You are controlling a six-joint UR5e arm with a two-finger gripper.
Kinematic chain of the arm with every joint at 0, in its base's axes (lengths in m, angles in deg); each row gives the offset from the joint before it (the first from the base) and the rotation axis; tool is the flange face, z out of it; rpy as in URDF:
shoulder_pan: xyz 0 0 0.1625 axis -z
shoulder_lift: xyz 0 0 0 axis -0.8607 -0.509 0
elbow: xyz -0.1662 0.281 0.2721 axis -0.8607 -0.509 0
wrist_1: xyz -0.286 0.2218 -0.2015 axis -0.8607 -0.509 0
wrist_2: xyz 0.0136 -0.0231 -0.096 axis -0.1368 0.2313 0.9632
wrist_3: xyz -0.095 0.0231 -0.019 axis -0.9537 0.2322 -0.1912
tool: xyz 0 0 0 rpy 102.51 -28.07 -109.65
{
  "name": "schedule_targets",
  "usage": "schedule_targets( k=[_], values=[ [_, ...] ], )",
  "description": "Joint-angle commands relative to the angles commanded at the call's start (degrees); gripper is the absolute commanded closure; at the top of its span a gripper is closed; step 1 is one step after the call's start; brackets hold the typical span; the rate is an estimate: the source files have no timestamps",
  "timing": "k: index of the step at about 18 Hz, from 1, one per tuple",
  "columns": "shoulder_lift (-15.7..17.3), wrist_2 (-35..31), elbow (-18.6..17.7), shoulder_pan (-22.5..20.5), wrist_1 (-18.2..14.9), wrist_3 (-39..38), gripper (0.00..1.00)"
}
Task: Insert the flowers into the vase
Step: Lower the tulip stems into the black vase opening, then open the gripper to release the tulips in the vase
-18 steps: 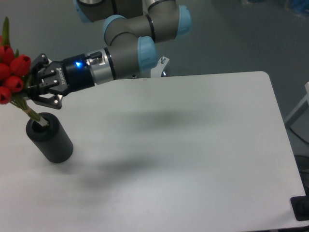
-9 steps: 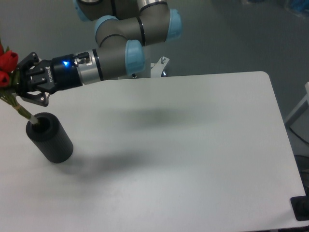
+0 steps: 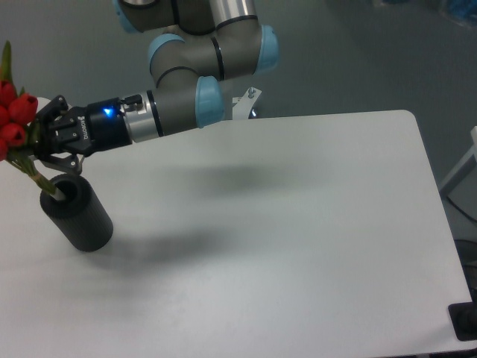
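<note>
While the flowers [image 3: 15, 118] lean off towards the left edge of the view, their stem ends sit just inside the round mouth of the vase [image 3: 76, 213], with the red buds bunched high above it and partly cut off by the picture's edge. The vase is a dark grey cylinder standing on the white bench [image 3: 283, 224] near its left side, tilted in the view so its top faces up and to the left. Just above the vase, the gripper [image 3: 37, 142] is clamped around the green stems below the buds. A blue light glows on its black wrist. Behind it the grey and pale blue arm [image 3: 194, 67] reaches in from the top.
</note>
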Motion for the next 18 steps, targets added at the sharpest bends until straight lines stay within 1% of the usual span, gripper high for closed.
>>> schedule_targets(
  k=[1, 2, 3, 5, 10, 12, 18],
  values=[
    [-0.26, -0.09, -0.35, 0.00, 0.00, 0.35, 0.69],
    [-0.96, 0.00, -0.27, 0.00, 0.00, 0.79, 0.54],
    [-1.40, -0.09, -0.44, 0.09, 0.00, 1.41, 0.52],
    [-2.28, 0.00, -0.70, 0.09, 0.00, 1.59, 0.51],
    [-3.17, -0.17, -1.84, 0.00, 0.00, 1.68, 0.51],
    [-3.52, -0.09, -1.85, -0.09, 0.00, 1.68, 0.49],
    [-4.66, -0.44, -1.94, -0.44, -0.09, 1.76, 0.47]
  ],
)
